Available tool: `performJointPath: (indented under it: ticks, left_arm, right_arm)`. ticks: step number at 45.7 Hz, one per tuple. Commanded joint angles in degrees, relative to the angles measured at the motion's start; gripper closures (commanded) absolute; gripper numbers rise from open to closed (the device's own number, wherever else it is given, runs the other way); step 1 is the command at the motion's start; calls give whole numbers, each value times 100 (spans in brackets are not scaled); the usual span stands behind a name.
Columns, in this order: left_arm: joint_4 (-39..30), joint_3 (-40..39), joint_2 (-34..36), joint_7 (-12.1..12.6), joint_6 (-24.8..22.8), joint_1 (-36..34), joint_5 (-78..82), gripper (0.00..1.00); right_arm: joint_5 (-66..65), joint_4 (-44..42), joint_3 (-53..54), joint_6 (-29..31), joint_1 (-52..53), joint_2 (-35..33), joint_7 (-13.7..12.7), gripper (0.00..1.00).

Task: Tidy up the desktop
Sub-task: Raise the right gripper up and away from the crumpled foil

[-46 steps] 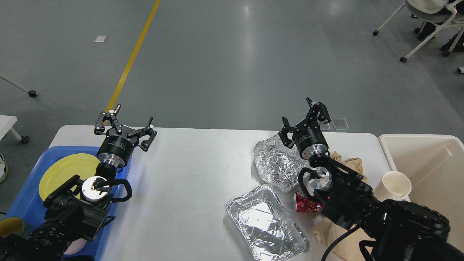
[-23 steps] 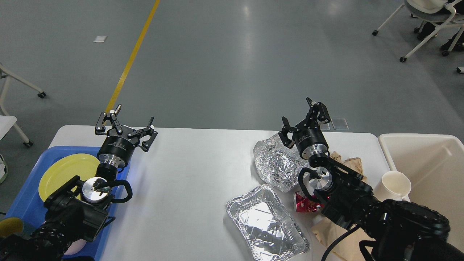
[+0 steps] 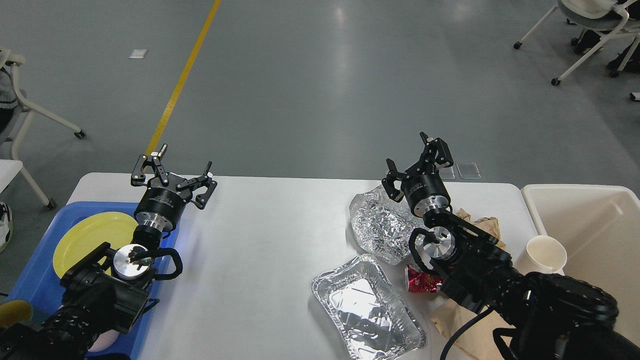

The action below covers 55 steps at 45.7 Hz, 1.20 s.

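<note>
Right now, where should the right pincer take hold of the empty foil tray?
Probably the raised far rim of the foil tray, from above, one finger inside and one outside. The tray lies flat and open-side up on the desktop, nearest the open right pincer.

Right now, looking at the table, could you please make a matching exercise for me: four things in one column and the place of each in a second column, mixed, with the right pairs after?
Things:
1. yellow plate
2. paper cup
3. foil tray
4. crumpled foil

Places:
A. beside the cream bin, at the right end of the table
B. inside the blue tray
C. near the front edge, right of the middle
D. under the right pincer

Pairs: 1-B, 2-A, 3-C, 4-D
</note>
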Motion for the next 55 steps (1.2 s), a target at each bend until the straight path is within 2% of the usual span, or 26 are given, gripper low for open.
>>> performJointPath:
  ticks: [1, 8, 20, 26, 32, 37, 41, 42, 44, 49, 55]
  left_arm:
    - [0, 0, 0, 0, 0, -1, 0, 0]
    - [0, 0, 0, 0, 0, -1, 0, 0]
    - [0, 0, 0, 0, 0, -1, 0, 0]
    - [0, 0, 0, 0, 0, -1, 0, 0]
    - [0, 0, 0, 0, -9, -1, 0, 0]
    - [0, 0, 0, 0, -9, -1, 0, 0]
    - [0, 0, 0, 0, -18, -1, 0, 0]
    - [0, 0, 0, 0, -18, -1, 0, 0]
    - [0, 0, 0, 0, -18, -1, 0, 0]
    - [0, 0, 0, 0, -18, -1, 0, 0]
    - [0, 0, 0, 0, -18, -1, 0, 0]
  right_arm:
    - [1, 7, -34, -4, 504, 6, 0, 0]
    - [-7, -80, -700, -4, 1348, -64, -9, 0]
    - [-51, -98, -3697, 40, 2614, -205, 0, 0]
    - [-60, -72, -4752, 93, 3001, -495, 0, 0]
    - [-104, 77, -5763, 119, 3212, -1083, 0, 0]
    - [-113, 998, -6186, 137, 3791, -1601, 0, 0]
    - [-122, 2421, -6361, 137, 4310, -2076, 0, 0]
    - [-122, 3199, -6615, 137, 4520, -2234, 0, 0]
    - [-122, 3662, -6984, 146, 4618, -2314, 0, 0]
    - [-122, 3866, -8048, 146, 4829, -2315, 0, 0]
    - [-122, 3910, -9129, 146, 5628, -2367, 0, 0]
